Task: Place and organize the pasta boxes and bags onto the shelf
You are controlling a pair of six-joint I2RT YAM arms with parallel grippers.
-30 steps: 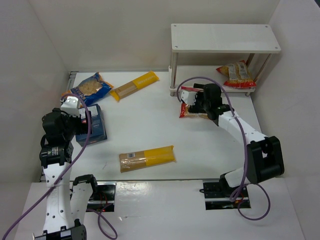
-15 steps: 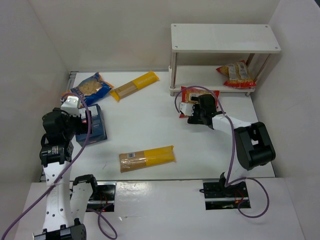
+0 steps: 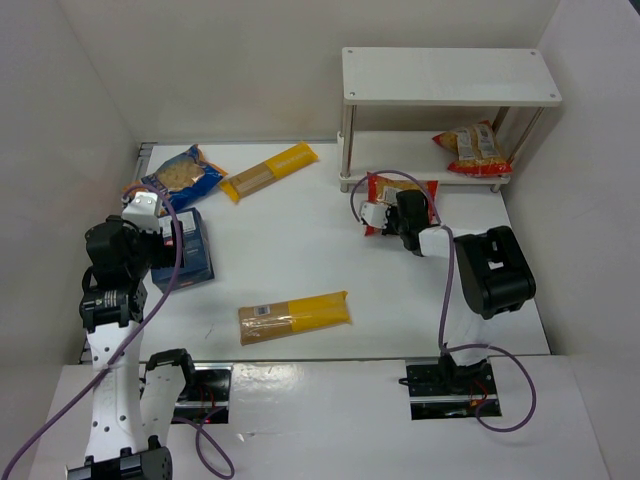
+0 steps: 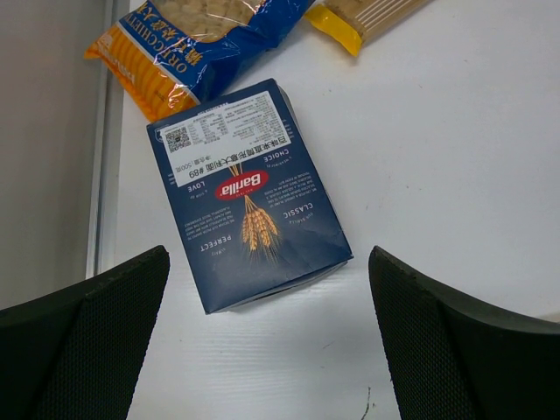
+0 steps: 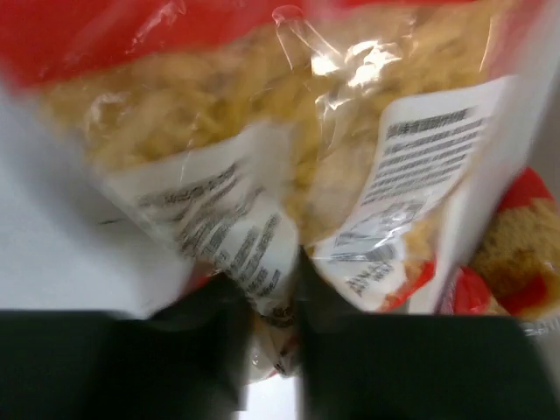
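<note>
Two spaghetti packs point(image 3: 268, 170) point(image 3: 295, 316), one windowed bag point(image 3: 182, 175), one blue box point(image 4: 249, 197), two red bags. Overhead, the shelved red bag point(image 3: 472, 148) lies on the shelf point(image 3: 450, 75), lower board. The right wrist view shows the right end effector point(image 5: 274, 297) pinching the tabletop red bag point(image 5: 289, 131). The left end effector point(image 4: 267, 262) gapes above the blue box.

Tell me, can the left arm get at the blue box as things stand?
Probably yes. The left gripper hangs open right over the blue box, which lies flat with nothing on top. The bag lies by its far end, out of the fingers' line.
</note>
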